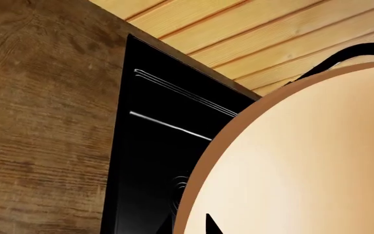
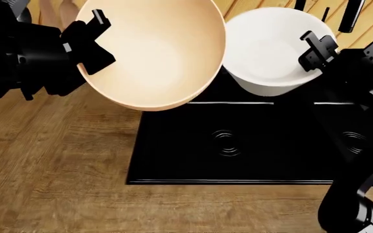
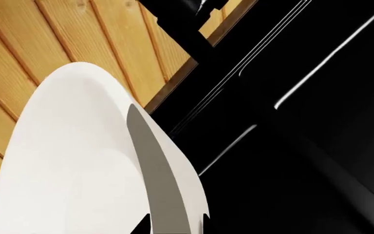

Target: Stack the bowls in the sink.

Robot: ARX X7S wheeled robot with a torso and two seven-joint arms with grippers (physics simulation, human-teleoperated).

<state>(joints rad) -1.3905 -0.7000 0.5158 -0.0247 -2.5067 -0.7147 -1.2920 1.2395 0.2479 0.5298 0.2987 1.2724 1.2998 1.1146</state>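
Sink [image 2: 264,150]: black, glossy, two basins set into a wood-grain counter [image 2: 57,170], a round drain ring showing in each basin. A plank wall [image 1: 271,34] of light wood runs behind it.

Tan bowl [image 2: 154,53]: peach-coloured, rounded, held in the air and tilted, its opening turned toward the head camera. It hangs over the sink's far left corner and partly over the counter. Left gripper [image 2: 86,36]: clamped on the bowl's left rim, one finger [image 2: 97,18] visible over the edge. In the left wrist view the bowl [image 1: 304,161] fills the lower right of the picture, with the sink [image 1: 161,161] beyond it.

White bowl [image 2: 271,48]: steep-sided, also raised, above the sink's far edge, just beside the tan bowl, whose rim overlaps it in the head view; whether the two touch cannot be told. Right gripper [image 2: 316,48]: closed on the bowl's right rim. The right wrist view shows the white wall of that bowl [image 3: 76,170] close up, with the black sink [image 3: 304,146] past it.
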